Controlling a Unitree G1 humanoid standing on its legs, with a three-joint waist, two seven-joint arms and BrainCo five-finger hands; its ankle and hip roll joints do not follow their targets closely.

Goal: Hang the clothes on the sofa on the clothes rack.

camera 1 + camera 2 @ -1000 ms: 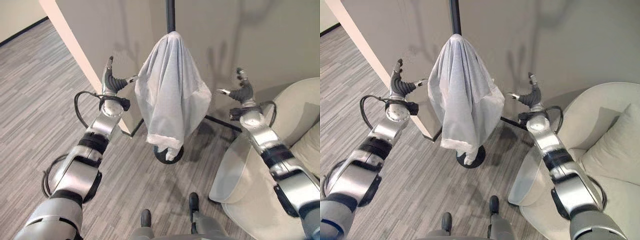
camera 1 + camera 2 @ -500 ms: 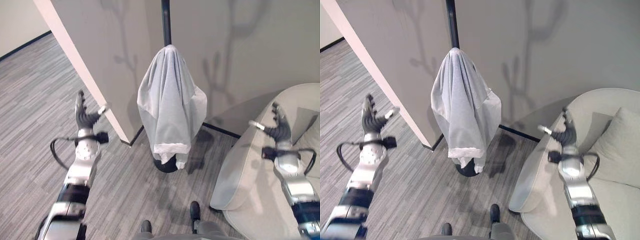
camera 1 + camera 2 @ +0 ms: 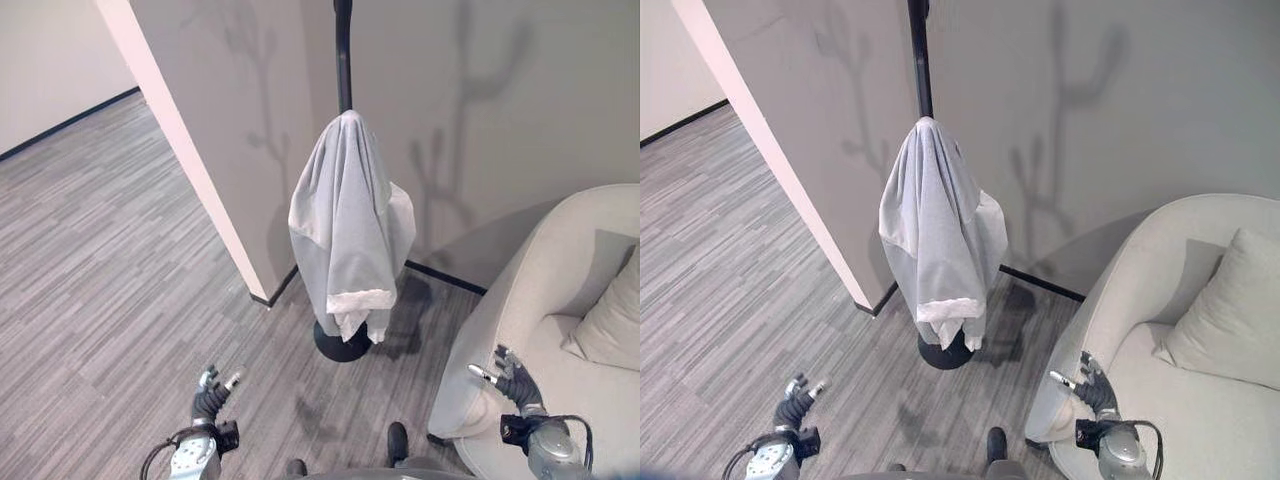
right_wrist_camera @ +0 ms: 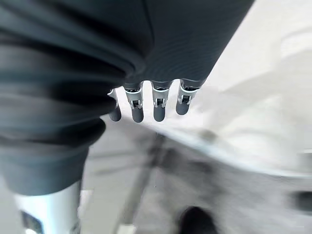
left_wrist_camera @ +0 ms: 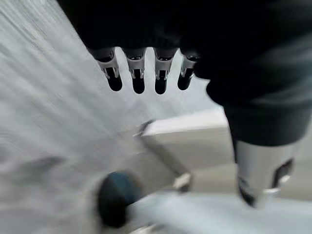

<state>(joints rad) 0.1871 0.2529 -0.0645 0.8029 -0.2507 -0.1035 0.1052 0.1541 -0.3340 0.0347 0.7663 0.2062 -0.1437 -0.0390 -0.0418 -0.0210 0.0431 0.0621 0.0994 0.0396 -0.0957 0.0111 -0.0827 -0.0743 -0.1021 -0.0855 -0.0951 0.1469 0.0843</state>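
A pale grey-white garment hangs draped over the black pole of the clothes rack, its hem just above the round black base. My left hand is low at the bottom of the view over the floor, open and holding nothing. My right hand is low beside the front edge of the cream sofa, open and empty as well. In the left wrist view the fingers are straight; the right wrist view shows straight fingers too.
A cream cushion lies on the sofa seat at the right. A wall corner with pale trim juts out left of the rack. Grey wood-pattern floor spreads to the left.
Both arms have dropped from beside the garment to the bottom of the view, hands still open. The head camera has tilted up, so the whole scene shifted.
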